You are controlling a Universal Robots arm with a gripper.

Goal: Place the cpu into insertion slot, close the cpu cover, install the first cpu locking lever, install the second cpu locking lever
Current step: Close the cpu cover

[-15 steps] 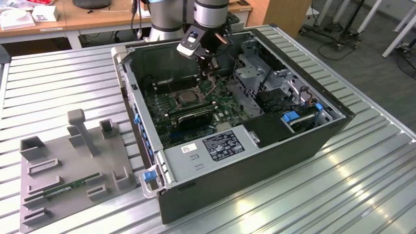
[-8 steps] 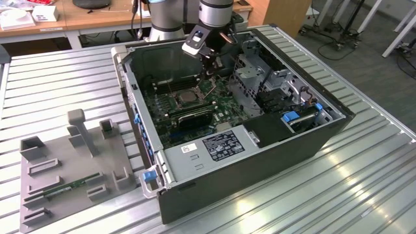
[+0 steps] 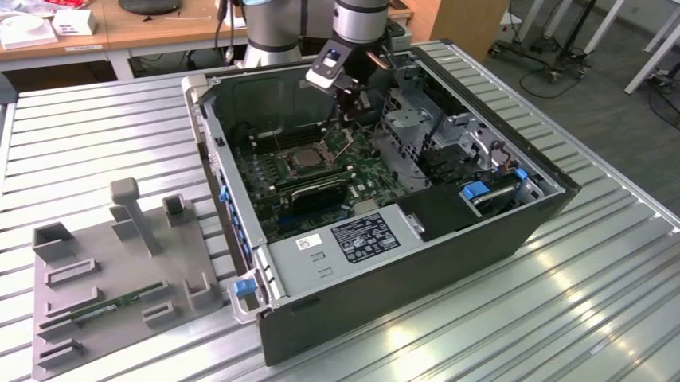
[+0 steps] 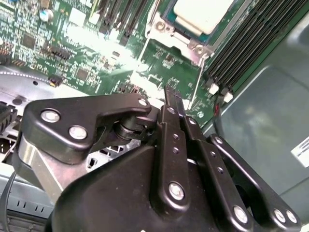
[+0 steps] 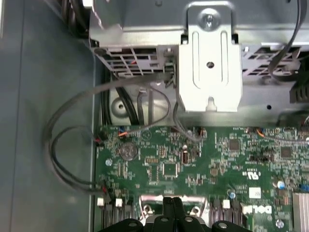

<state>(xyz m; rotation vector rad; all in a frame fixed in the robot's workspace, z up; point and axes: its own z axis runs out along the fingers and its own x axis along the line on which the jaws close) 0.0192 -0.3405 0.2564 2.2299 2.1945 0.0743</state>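
The open computer case [image 3: 510, 231] lies on its side with the green motherboard [image 3: 318, 179] facing up. The cpu [image 4: 203, 14], pale and silvery, sits in the insertion slot [image 3: 302, 159]. The cpu cover [image 4: 161, 30] stands open as a silvery frame beside it. A thin metal lever [image 4: 195, 82] runs from the socket's corner toward my fingers. My gripper [image 4: 172, 96] hovers inside the case just beside the socket, black fingers pressed together with nothing between them. In the exterior view the gripper [image 3: 354, 103] hangs above the board's far part, and it also appears in the first wrist view [image 5: 174, 205].
A metal drive cage [image 3: 409, 119] and a silver bracket [image 5: 210, 63] stand close beside the gripper. Dark cables [image 5: 72, 140] loop along the case wall. Black memory slots [image 4: 246, 43] flank the socket. A grey fixture tray [image 3: 107, 278] holding a green memory stick [image 3: 107, 306] lies at the exterior view's left.
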